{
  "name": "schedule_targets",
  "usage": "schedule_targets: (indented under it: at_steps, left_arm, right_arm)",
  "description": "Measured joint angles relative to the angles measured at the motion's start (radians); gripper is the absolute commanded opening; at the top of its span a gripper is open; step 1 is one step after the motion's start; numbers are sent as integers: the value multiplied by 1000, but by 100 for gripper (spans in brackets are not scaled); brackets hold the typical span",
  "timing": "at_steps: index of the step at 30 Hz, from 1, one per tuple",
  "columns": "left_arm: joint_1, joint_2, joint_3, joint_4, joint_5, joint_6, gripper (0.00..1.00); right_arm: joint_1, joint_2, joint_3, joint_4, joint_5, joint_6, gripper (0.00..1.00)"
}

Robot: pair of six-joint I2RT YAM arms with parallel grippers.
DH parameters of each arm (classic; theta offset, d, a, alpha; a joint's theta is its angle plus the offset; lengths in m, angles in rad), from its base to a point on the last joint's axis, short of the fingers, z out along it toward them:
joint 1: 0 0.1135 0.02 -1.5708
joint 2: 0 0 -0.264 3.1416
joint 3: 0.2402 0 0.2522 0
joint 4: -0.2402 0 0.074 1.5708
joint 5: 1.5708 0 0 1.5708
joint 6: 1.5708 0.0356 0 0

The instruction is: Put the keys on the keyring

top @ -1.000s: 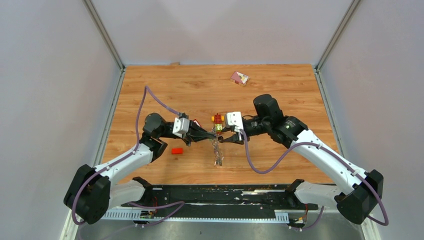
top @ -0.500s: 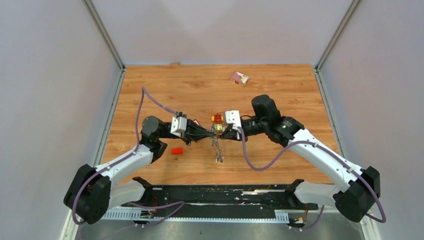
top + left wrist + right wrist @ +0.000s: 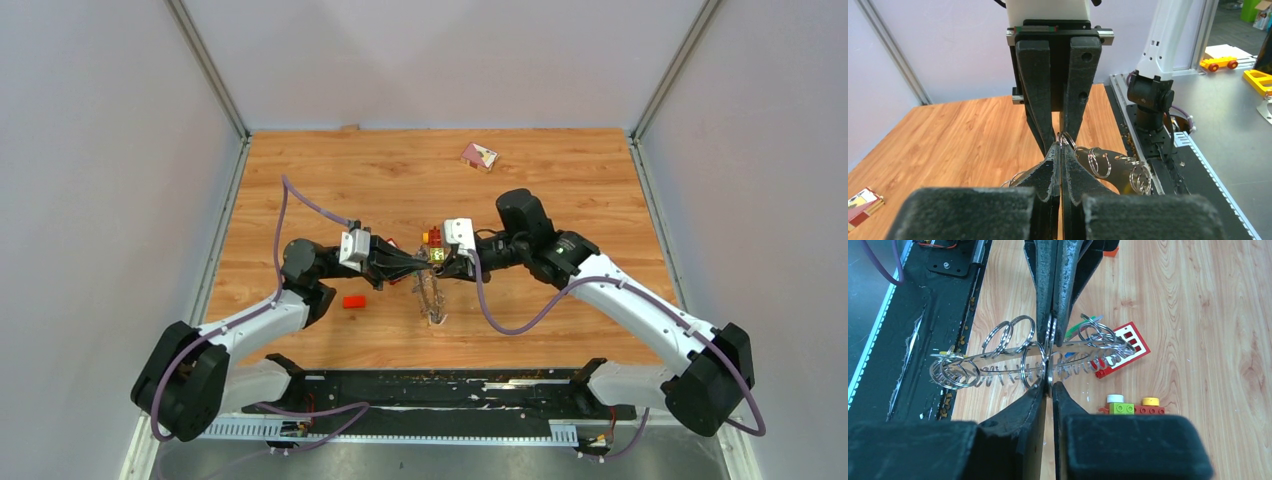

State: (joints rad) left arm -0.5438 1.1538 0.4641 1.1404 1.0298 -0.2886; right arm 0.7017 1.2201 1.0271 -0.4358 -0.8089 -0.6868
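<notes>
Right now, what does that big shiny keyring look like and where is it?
The keyring is a big thin silvery ring, seen nearly edge-on, crowded with small shiny split rings and little silver keys like teeth. The left gripper and the right gripper pinch it from opposite sides, fingertips almost meeting, holding it up over the wooden table. Whether its low edge touches the wood, I cannot tell.

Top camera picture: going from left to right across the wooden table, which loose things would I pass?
Red brick → keyring, held where the two arms meet → small pink card. The little toy beside the arms' tips lines up with the keyring, so I leave it out.
</notes>
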Motion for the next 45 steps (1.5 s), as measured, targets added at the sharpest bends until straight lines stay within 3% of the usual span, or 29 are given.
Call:
schedule_targets:
  at_steps: [5,9,26,45]
  left_arm:
    - [0,5,0,20,-11,-6,0]
    - [0,5,0,29,-15,-10,0]
    - [0,5,0,32,77,-21,0]
    - [-13,5,0,-34,124,24,0]
  right_arm:
    - [19,4,0,0,30,9,36]
    - [24,3,0,-2,64,4,41]
    - [21,-187,3,-35,207,-97,33]
    - [21,-109,94,-115,14,-99,28]
